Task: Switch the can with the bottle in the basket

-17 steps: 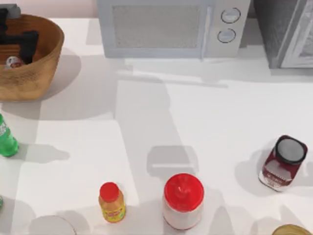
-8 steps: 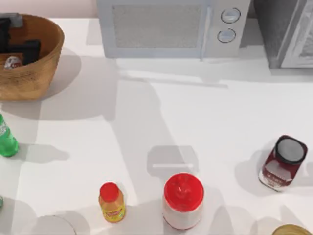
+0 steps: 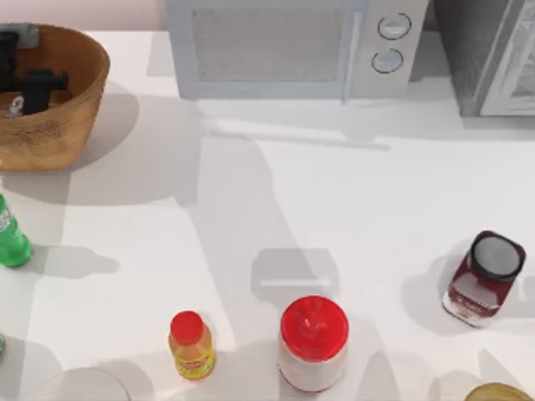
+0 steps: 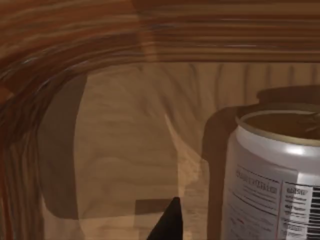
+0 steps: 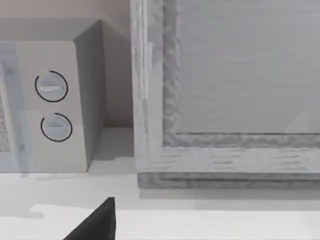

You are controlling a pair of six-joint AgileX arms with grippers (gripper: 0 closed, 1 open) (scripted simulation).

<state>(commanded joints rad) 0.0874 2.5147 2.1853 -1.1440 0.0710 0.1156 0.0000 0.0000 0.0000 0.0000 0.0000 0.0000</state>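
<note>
Since a second ago my left tool [image 3: 25, 79] has come nearer to the front and sits lower in the basket [image 3: 79, 100]; less of the can [image 3: 14, 105] shows in the top view than before, only a sliver of white with red marks beside the dark fingers. Everything else on the counter [image 3: 276, 217] lies as it did.

Nearest in the top view stand the yellow bottle with a red cap [image 3: 191, 345] and the red-lidded white jar [image 3: 313, 343], side by side along the near edge. A little farther, at the left edge, the green bottle [image 3: 10, 238] stands upright on the counter, well apart from the basket (outside it, not in it). To the right sits the dark red jar with its black lid [image 3: 481, 277]. At the back stands the microwave [image 3: 292, 46], with the basket in the far left corner.

My left wrist view gives what the top view cannot: the can [image 4: 275, 175] standing upright on the basket's wooden floor, olive-gold top showing, beside one dark fingertip [image 4: 167, 225]. The tool has hold of nothing that I can see, and I cannot tell how far it is open.

My right wrist view looks at the microwave's two knobs [image 5: 52, 107] from low down; of my right tool one dark finger [image 5: 95, 222] shows, its opening not to be told.
</note>
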